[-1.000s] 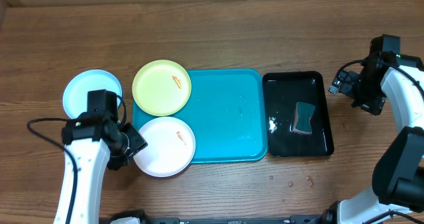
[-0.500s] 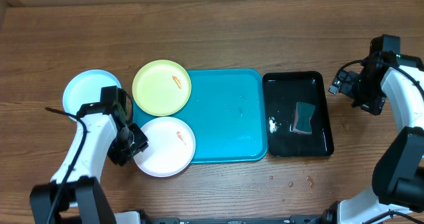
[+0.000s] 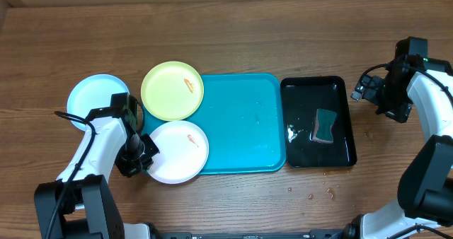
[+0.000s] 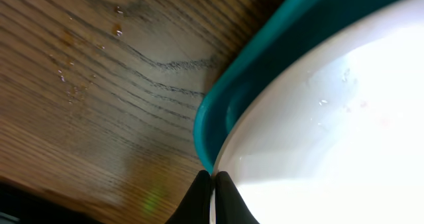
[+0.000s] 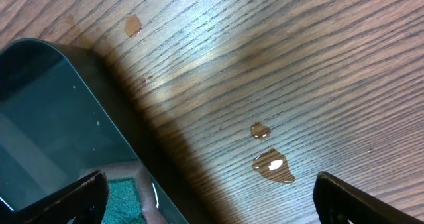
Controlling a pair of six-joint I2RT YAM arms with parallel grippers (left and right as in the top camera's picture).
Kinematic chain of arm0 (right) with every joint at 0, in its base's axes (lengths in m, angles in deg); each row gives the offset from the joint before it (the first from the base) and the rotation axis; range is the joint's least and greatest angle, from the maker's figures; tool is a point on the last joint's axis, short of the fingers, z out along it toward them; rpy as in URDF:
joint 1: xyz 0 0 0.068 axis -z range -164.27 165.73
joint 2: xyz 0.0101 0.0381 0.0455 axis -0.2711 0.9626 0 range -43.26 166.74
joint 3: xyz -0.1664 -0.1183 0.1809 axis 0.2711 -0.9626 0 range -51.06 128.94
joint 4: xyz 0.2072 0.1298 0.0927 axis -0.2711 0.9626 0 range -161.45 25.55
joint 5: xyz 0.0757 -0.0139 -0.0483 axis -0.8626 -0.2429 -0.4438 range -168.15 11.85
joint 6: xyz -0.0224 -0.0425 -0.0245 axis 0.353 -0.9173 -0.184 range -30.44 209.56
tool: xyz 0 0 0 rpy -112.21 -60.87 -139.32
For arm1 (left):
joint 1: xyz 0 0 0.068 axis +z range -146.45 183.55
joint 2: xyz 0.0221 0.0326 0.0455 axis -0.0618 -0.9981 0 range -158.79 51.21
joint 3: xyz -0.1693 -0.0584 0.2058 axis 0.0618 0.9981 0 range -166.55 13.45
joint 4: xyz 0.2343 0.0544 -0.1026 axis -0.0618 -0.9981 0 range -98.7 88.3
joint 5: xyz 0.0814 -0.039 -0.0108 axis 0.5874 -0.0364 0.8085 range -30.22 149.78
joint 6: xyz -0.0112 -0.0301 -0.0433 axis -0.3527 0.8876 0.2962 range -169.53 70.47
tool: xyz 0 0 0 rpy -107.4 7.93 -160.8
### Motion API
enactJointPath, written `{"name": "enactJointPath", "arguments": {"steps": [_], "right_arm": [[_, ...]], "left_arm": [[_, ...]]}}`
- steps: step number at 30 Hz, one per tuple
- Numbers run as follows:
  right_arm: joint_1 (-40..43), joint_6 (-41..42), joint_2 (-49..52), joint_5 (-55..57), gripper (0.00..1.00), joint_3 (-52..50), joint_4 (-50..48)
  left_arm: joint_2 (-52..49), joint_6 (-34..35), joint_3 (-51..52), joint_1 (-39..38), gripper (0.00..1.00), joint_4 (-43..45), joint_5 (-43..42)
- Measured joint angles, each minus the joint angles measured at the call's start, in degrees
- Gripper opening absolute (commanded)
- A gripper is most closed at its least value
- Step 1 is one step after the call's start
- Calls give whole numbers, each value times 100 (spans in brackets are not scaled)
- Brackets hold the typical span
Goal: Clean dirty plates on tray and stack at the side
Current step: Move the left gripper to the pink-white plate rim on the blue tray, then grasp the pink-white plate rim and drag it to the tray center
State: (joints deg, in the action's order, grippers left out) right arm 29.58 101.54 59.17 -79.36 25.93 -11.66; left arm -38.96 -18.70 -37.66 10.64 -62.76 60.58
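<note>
The white plate (image 3: 178, 152) has a small orange smear and lies half over the front left corner of the cyan-blue tray (image 3: 244, 122). My left gripper (image 3: 145, 156) is shut on its left rim. In the left wrist view the fingertips (image 4: 213, 187) pinch the white plate (image 4: 331, 118) just past the tray rim (image 4: 265, 58). The yellow-green plate (image 3: 172, 90), also smeared, overlaps the tray's back left corner. A light cyan plate (image 3: 95, 97) rests on the table to the left. My right gripper (image 3: 368, 89) stands open over bare table, right of the trays.
A glossy black tray (image 3: 318, 150) with a green sponge (image 3: 325, 124) sits right of the blue tray. Its corner (image 5: 53, 118) and the sponge (image 5: 122, 201) show in the right wrist view. Water drops (image 5: 271, 164) lie on the wood beside it.
My left gripper has closed on the white plate's rim, and the plate has shifted a little toward the back. The right arm has not moved.
</note>
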Motion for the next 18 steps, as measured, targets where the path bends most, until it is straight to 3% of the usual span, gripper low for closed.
{"name": "enactJointPath", "arguments": {"steps": [8,10,18], "right_arm": [[0,0,0,-2,100,-2,2],[0,-2,0,-2,100,-2,0],[0,0,0,-2,100,-2,2]], "left_arm": [[0,-437,0,-35,5,28,-446],[0,-505,0,-116,13,28,-511],[0,-599,4,-251,23,17,-577]]}}
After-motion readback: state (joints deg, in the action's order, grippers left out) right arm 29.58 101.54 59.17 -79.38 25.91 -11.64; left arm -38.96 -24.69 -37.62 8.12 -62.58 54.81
